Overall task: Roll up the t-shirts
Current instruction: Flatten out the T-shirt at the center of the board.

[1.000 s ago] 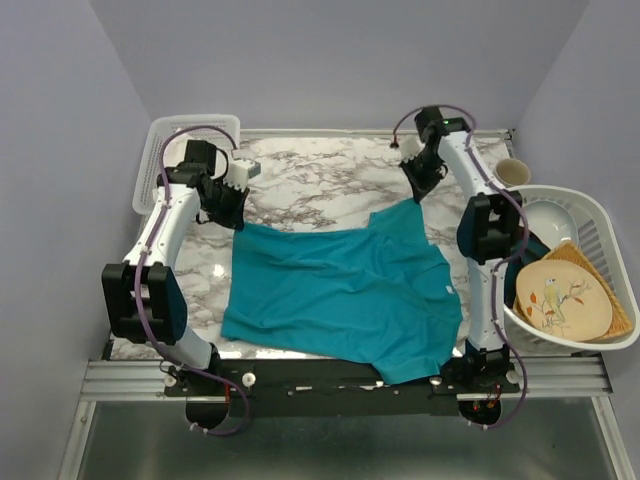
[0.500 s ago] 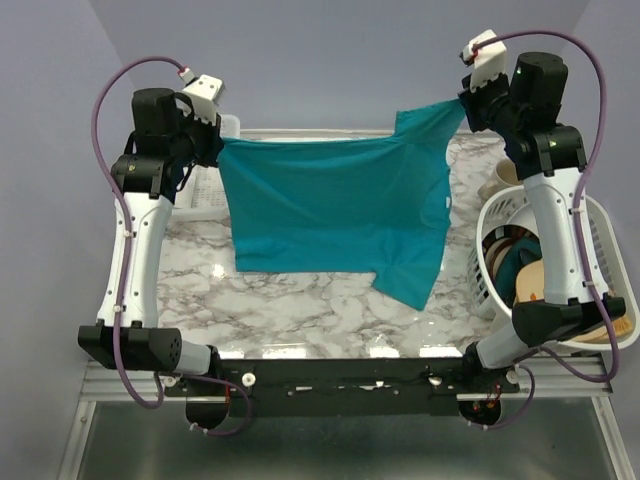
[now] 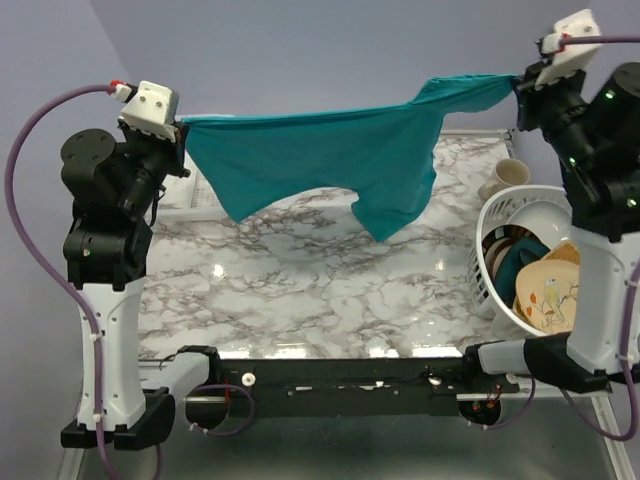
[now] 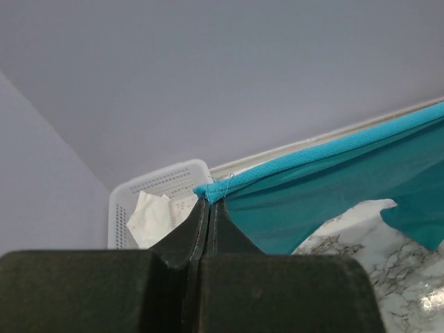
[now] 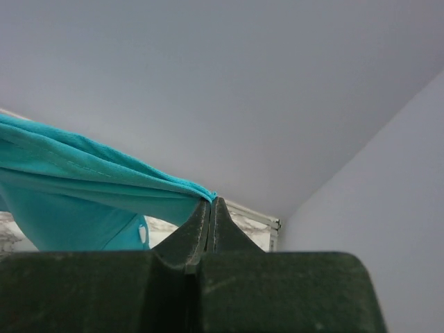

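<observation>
Marble table [image 3: 300, 290] underneath. Teal t-shirt [image 3: 330, 160] strung out in air above table (middle sagging, clear of the top). White basket [image 3: 490, 225] at table's right edge. Left gripper [image 3: 180, 125] pinched tight on one shirt corner, right gripper [image 3: 518, 85] on the other.

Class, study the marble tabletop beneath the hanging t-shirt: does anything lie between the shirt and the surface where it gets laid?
Nothing visible. The t-shirt hangs between the left hand and right hand over the bare table; the dish basket and mug stand off to one side.
</observation>
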